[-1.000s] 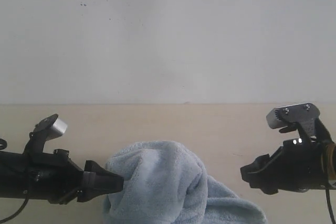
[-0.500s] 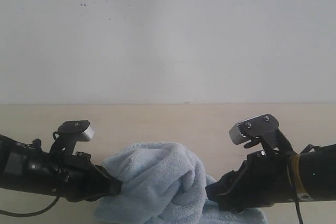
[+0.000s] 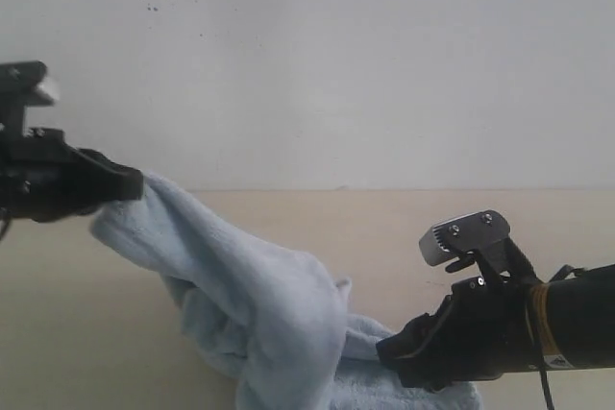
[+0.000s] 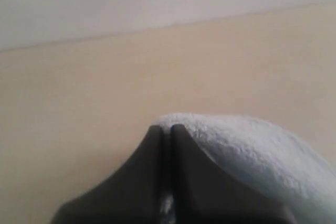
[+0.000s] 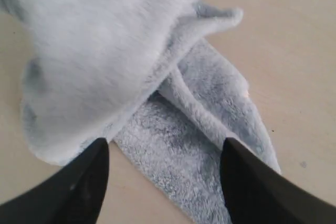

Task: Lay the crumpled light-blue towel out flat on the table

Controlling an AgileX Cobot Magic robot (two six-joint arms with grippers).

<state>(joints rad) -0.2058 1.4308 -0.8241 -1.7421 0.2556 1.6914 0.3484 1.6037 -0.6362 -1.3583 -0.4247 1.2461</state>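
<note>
Left gripper: mine, clamped on towel end, held high.
Right gripper: mine, spread wide over towel.
Bench: beige.
Wall: pale.

Pale-blue fluffy towel crumpled, one end lifted, rest bunched on beige table.

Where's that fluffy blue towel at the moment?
In the exterior view, the pale-blue fluffy towel hangs from the shut left gripper at upper left, draping down onto the beige table at lower centre, beside the open right gripper.
</note>
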